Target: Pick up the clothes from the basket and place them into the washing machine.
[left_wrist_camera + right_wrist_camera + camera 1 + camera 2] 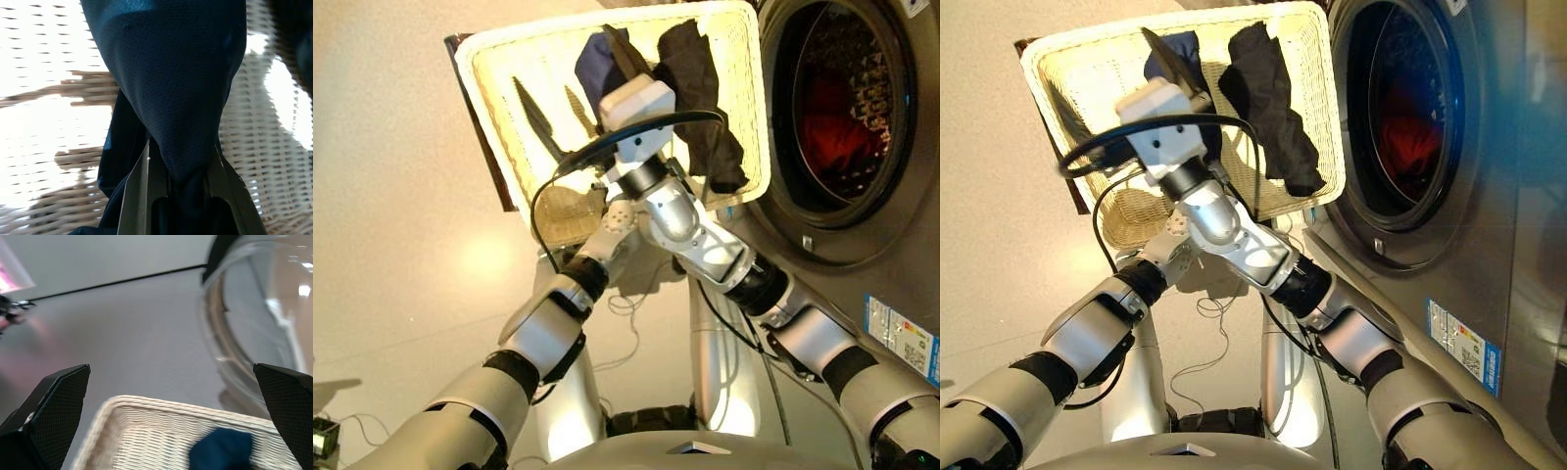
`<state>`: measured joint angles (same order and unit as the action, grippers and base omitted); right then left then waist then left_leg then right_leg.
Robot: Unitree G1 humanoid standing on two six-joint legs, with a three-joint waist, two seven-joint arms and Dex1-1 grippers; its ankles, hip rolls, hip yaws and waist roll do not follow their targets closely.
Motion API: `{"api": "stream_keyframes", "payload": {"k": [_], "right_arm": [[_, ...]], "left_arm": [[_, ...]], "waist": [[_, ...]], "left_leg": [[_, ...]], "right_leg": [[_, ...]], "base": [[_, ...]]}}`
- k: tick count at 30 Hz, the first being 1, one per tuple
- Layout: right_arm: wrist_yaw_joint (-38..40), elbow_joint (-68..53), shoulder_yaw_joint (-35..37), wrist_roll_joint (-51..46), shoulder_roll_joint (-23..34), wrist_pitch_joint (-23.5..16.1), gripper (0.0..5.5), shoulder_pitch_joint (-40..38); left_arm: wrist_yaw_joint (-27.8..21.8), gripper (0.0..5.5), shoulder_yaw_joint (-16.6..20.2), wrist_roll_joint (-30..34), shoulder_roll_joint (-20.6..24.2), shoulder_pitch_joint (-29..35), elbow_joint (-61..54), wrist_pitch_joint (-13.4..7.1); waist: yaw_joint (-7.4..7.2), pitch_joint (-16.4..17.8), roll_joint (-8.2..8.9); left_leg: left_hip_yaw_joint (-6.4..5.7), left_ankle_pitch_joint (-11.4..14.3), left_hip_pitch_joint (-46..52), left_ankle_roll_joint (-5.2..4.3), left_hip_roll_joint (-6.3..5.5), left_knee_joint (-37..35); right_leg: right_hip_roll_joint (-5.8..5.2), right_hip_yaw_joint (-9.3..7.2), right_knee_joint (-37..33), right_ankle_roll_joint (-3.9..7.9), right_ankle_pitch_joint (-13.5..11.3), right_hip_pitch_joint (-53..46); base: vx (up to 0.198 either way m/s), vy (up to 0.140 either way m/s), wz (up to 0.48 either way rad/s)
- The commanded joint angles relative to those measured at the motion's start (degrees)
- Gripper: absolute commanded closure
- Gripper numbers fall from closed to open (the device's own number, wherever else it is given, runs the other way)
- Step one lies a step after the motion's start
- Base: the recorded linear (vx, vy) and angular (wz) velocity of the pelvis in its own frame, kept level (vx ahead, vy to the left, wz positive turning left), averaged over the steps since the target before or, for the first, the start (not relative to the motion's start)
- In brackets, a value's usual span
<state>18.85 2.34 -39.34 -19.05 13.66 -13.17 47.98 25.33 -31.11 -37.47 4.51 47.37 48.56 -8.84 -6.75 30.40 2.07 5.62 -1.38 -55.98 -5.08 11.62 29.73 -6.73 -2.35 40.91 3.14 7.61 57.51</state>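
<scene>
The left tool (181, 196) is pinching the navy garment (176, 88) over the cream basket (499, 88). The right tool (171, 421) is hovering spread open. The black garment (700, 88) is lying in the basket, and red cloth (837, 117) is sitting inside the washing machine (891, 245).

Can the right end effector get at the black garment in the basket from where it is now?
Probably yes. The right end effector is open and empty above the basket, and the black garment lies uncovered beside the navy garment that the left end effector grips.
</scene>
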Motion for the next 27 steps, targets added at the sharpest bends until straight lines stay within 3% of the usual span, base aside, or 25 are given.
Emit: {"api": "stream_keyframes", "payload": {"k": [1, 11, 18, 27], "right_arm": [[0.93, -6.43, 4.58, -0.26, 0.86, -4.18, 0.00, 0.28], [1.08, -9.23, 5.68, 0.37, 1.97, -4.65, 0.00, -1.80], [0.30, -9.39, 4.82, -0.45, 1.85, -4.63, 0.00, -2.42], [0.37, -10.10, 5.68, -1.13, 3.18, -5.05, 0.00, -4.57]], "left_arm": [[0.24, 5.50, -1.08, 4.03, -0.95, 0.04, -4.16, -3.19], [0.67, 5.50, -1.96, 3.47, 0.17, -2.57, -11.94, -4.73], [0.17, 5.50, -2.02, 3.64, -0.07, -2.43, -10.81, -3.94], [0.99, 5.50, -1.40, 6.38, 2.34, -4.52, -16.81, -5.07]], "waist": [[-0.82, -0.61, -1.05], [-0.17, -0.61, -1.21], [-0.11, -0.61, -1.24], [0.09, -0.61, -1.59]], "left_leg": [[3.43, 2.78, 3.40, -2.71, 0.16, 1.90], [3.79, 2.74, 5.78, -2.35, -0.62, 0.79], [3.89, 2.85, 5.65, -2.23, -0.77, 1.00], [4.31, 2.12, 7.22, -1.86, -1.25, -0.99]], "right_leg": [[-0.64, 0.46, -9.46, 4.11, -8.10, -0.42], [-1.20, 0.66, -10.76, 4.13, -8.43, -2.75], [-1.47, 0.73, -10.33, 3.98, -8.17, -2.56], [-2.01, 0.21, -12.00, 4.06, -8.80, -4.05]], "base": [[0.000, 0.000, 0.000], [0.000, 0.000, 0.000], [0.000, 0.000, 0.000], [0.000, 0.000, 0.000]]}}
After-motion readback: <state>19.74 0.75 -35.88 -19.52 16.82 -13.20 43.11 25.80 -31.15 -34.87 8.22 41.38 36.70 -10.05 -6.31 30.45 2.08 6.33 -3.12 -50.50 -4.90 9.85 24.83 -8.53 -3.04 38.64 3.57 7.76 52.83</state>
